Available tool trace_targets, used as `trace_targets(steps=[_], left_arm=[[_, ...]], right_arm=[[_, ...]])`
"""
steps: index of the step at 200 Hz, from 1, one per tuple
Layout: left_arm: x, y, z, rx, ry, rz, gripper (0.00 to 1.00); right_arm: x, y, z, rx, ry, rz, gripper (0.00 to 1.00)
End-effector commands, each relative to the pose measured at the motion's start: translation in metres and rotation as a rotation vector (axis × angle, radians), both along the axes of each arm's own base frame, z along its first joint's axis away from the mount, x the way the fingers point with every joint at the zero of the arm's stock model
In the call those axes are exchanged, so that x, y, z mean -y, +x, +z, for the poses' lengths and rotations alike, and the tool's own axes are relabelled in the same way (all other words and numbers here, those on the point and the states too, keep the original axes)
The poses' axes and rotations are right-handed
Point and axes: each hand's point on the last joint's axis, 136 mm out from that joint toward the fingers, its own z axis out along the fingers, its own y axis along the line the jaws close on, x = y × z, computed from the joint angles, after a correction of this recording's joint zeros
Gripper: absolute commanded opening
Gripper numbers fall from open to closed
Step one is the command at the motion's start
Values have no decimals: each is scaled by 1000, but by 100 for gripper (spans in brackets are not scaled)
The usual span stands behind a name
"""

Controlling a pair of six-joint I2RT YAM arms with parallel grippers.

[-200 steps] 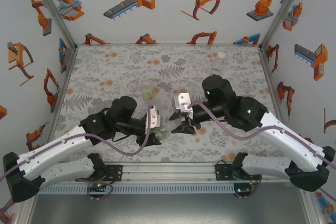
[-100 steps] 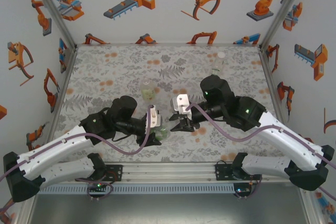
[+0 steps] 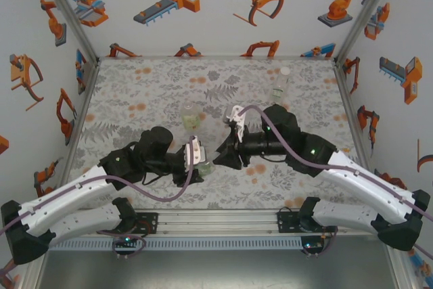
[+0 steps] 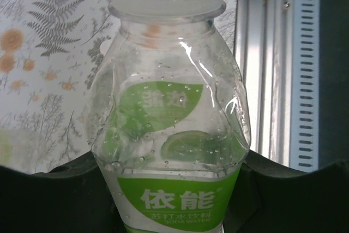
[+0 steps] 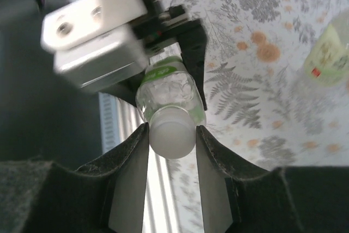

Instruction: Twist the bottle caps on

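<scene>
- Two hands meet over the desk (image 3: 135, 93): my left hand (image 3: 200, 165) clamps the green bottle (image 4: 174, 151).
- My right hand (image 3: 222, 156) pinches its white cap (image 5: 171, 135).
- Yellowish bottle (image 3: 191, 119) stands just behind, colourless bottle (image 3: 280, 87) far right.

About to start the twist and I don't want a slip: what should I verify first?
1. the left gripper is clamped on the green-label bottle: ok.
2. the cap sits on that bottle's neck: ok.
3. the right gripper has a finger against each side of the cap: ok.
4. the cap is square on the threads: cannot tell.
5. the yellowish bottle and the colourless bottle stand apart from both grippers: ok.
</scene>
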Motion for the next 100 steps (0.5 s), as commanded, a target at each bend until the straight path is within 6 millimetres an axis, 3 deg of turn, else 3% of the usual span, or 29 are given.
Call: trace_targets(steps=[1,50,68,81,100], left_arm=[[8,20,37,143,-125,66,0],[6,44,40,221,-140,181,0],[7,47,39,229,-133,190,0],[8,44,37,216,-124,170,0],[11,36,33,190,-110,124,0]], right_arm=[[-3,30,-7,-372,148,-270,0],[16,58,-38,-815,240,-624,0],[15,57,-39,-847,254,-622,0],[15,54,-28,-806,251,-589,0],[15,47,-3,-664,226,-507,32]])
